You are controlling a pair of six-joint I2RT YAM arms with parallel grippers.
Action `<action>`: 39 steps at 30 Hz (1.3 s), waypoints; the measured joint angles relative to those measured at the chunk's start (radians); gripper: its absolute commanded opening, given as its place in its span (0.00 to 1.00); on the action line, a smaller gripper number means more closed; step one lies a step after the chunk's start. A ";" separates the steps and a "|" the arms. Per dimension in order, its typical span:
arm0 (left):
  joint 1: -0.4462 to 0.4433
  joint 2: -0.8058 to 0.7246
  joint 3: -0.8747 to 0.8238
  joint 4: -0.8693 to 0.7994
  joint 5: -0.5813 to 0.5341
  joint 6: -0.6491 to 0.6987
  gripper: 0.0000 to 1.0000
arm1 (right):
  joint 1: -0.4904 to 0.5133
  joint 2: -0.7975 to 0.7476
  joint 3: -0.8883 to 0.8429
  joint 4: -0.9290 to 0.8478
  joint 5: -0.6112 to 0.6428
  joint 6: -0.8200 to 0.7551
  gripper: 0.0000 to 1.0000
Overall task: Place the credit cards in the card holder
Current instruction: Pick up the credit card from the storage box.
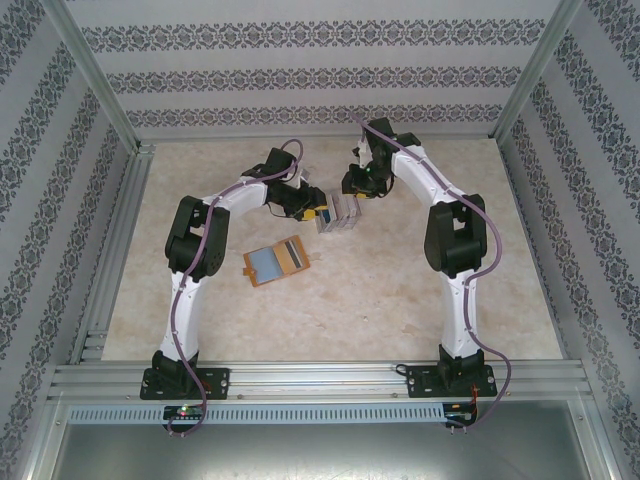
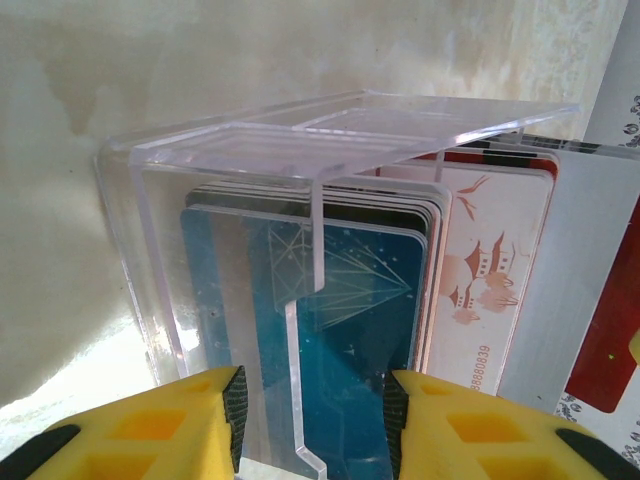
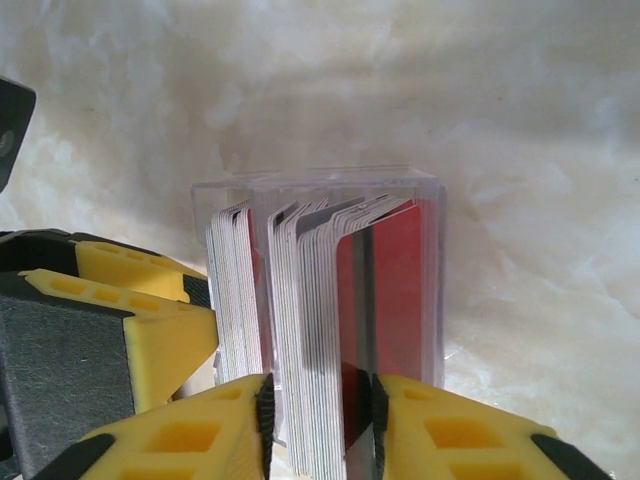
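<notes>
Fingers of my left gripper (image 2: 315, 425) are part open against the clear box (image 2: 250, 150), with a blue card just behind its wall. Fingers of my right gripper (image 3: 320, 420) straddle a bundle of the credit cards (image 3: 300, 300) standing in that box, a red one outermost; whether they pinch it, I cannot tell. All this sits on a pale marbled table (image 1: 400, 290), with patterned walls (image 1: 300, 80) on three sides and an aluminium frame (image 1: 320, 375) at the near edge. The card holder (image 1: 276, 263) lies open and flat beside my left arm, apart from both grippers
</notes>
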 measured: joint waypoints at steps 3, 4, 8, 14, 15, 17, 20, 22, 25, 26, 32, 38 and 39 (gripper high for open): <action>0.000 0.000 0.000 0.000 0.000 0.000 0.43 | -0.003 0.000 -0.001 -0.003 0.013 -0.003 0.17; 0.000 0.000 0.000 0.000 0.000 0.000 0.43 | -0.006 0.000 -0.002 -0.003 0.015 -0.003 0.16; 0.000 0.000 0.000 0.000 0.000 0.000 0.43 | -0.013 -0.001 -0.004 -0.005 0.015 -0.002 0.10; 0.000 0.002 0.003 -0.001 0.000 0.000 0.43 | -0.023 -0.005 -0.005 -0.012 0.019 -0.005 0.06; 0.000 0.003 0.005 -0.001 0.000 0.000 0.43 | -0.024 -0.007 -0.005 -0.013 0.018 -0.005 0.06; 0.000 0.003 0.008 -0.003 0.000 0.000 0.43 | -0.026 -0.014 -0.006 -0.015 0.019 -0.005 0.06; 0.000 0.004 0.009 -0.005 -0.001 0.000 0.43 | -0.026 -0.034 -0.016 -0.016 0.019 -0.005 0.06; 0.000 0.004 0.009 -0.006 -0.002 0.000 0.43 | -0.026 -0.060 -0.036 -0.013 0.019 -0.005 0.06; 0.000 0.004 0.009 -0.006 -0.002 0.000 0.43 | -0.026 -0.099 -0.069 -0.003 0.023 -0.005 0.06; 0.000 0.004 0.009 -0.006 -0.003 0.000 0.43 | -0.026 -0.113 -0.080 0.001 0.023 -0.005 0.06; -0.001 0.004 0.011 -0.008 -0.013 0.003 0.43 | -0.025 -0.193 -0.149 0.042 0.030 -0.005 0.06; -0.001 0.003 0.011 -0.008 -0.031 0.005 0.43 | -0.023 -0.284 -0.229 0.097 0.030 -0.005 0.06; -0.001 0.002 0.011 -0.008 -0.036 0.005 0.43 | -0.023 -0.303 -0.250 0.112 0.030 -0.005 0.06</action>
